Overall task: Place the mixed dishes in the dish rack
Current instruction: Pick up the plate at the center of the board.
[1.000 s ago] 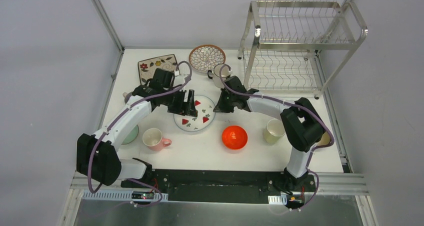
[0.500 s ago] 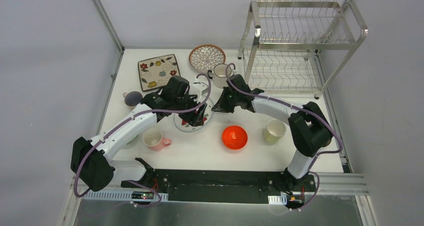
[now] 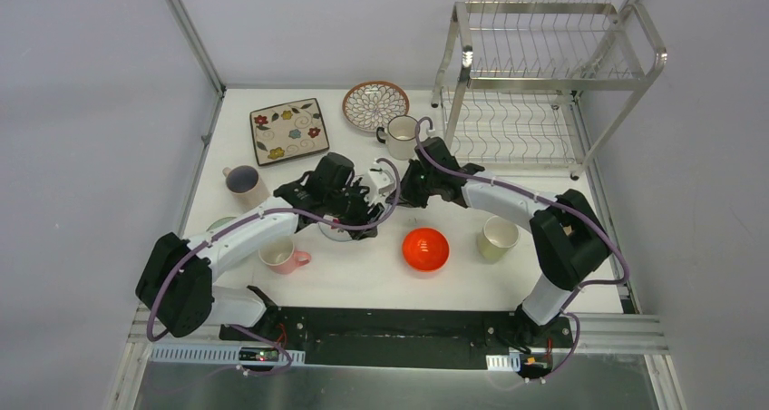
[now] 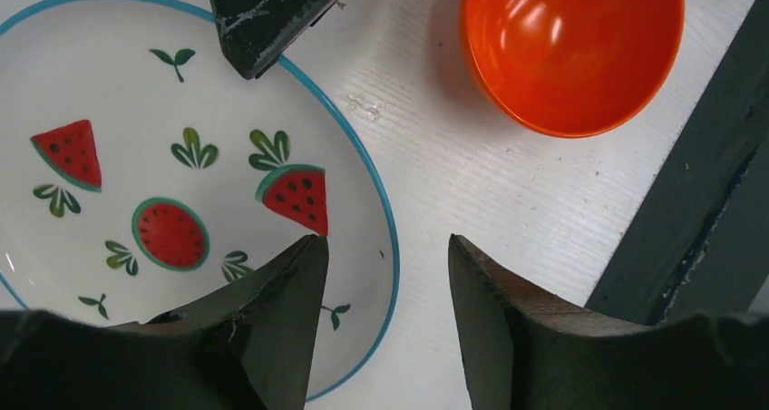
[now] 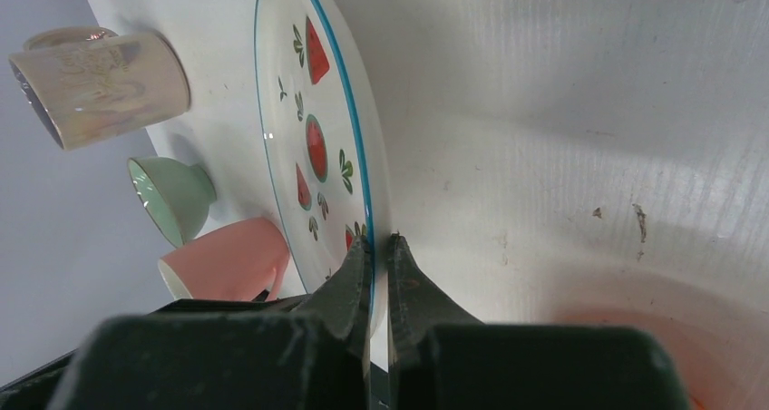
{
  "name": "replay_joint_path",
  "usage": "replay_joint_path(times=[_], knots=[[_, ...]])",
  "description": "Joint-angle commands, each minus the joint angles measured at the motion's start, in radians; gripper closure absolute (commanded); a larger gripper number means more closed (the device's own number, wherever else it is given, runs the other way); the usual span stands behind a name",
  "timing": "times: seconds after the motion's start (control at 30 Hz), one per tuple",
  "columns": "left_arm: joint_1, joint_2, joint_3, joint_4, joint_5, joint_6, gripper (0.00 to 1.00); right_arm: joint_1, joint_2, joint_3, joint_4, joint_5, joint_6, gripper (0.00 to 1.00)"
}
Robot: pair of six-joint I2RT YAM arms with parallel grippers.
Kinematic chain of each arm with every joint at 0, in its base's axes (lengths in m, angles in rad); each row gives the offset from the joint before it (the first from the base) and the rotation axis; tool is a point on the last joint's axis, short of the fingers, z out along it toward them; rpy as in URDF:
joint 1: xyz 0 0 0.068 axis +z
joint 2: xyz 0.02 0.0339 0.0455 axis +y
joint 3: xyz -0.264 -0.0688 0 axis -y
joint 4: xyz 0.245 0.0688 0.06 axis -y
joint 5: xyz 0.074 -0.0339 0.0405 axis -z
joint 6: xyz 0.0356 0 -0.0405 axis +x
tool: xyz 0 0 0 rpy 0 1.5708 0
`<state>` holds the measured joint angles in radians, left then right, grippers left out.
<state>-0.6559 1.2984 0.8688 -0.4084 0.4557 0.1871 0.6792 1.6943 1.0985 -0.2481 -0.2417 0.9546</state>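
Right fingers (image 5: 349,287) pinched shut on fruit-patterned plate (image 5: 313,147) rim. Left fingers (image 4: 281,319) half open, same rim between them, no grip yet. Dish rack (image 3: 467,65), well beyond both, holds nothing; all loading left.

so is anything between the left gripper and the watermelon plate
Nothing visible. The left gripper straddles the watermelon plate at its rim, one finger over the plate, one over bare table. The right gripper pinches the rim farther along, outside that gap.
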Motion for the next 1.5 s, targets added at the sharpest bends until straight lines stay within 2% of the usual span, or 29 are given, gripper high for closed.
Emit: replay_joint_path(times=[0.0,0.17,0.43,0.67,0.7,0.83,1.0,1.03,1.07,1.17,1.23,1.33,1.47], knots=[[-0.028,0.027,-0.030,0.145,-0.006,0.052,0.46,-0.004,-0.086,0.008,0.132,-0.063,0.068,1.00],[-0.096,0.067,-0.051,0.187,-0.121,0.091,0.45,-0.005,-0.092,-0.006,0.149,-0.060,0.082,1.00],[-0.100,0.080,-0.067,0.212,-0.238,0.105,0.48,-0.006,-0.077,-0.012,0.173,-0.086,0.113,1.00],[-0.103,0.094,-0.072,0.223,-0.283,0.123,0.48,-0.005,-0.083,-0.035,0.204,-0.085,0.136,1.00],[-0.104,0.094,-0.073,0.223,-0.293,0.130,0.51,-0.004,-0.085,-0.035,0.204,-0.085,0.136,1.00],[-0.109,0.081,-0.076,0.219,-0.292,0.152,0.82,-0.005,-0.094,-0.041,0.207,-0.086,0.138,1.00],[-0.112,0.054,-0.077,0.218,-0.279,0.140,1.00,-0.003,-0.084,-0.040,0.199,-0.079,0.165,1.00],[-0.113,0.047,-0.078,0.219,-0.276,0.135,1.00,-0.003,-0.079,-0.036,0.188,-0.071,0.175,1.00],[-0.114,0.041,-0.077,0.219,-0.271,0.127,1.00,-0.003,-0.074,-0.032,0.175,-0.065,0.185,0.99],[-0.114,0.024,-0.079,0.229,-0.264,0.098,1.00,-0.001,-0.061,-0.028,0.156,-0.043,0.225,0.75],[-0.114,0.014,-0.082,0.236,-0.259,0.086,1.00,0.001,-0.053,-0.030,0.156,-0.027,0.257,0.64],[-0.114,0.007,-0.083,0.241,-0.257,0.057,1.00,0.005,-0.033,-0.029,0.153,-0.013,0.309,0.58],[-0.113,0.002,-0.080,0.244,-0.236,0.028,1.00,0.011,-0.006,-0.027,0.153,-0.002,0.362,0.56]])
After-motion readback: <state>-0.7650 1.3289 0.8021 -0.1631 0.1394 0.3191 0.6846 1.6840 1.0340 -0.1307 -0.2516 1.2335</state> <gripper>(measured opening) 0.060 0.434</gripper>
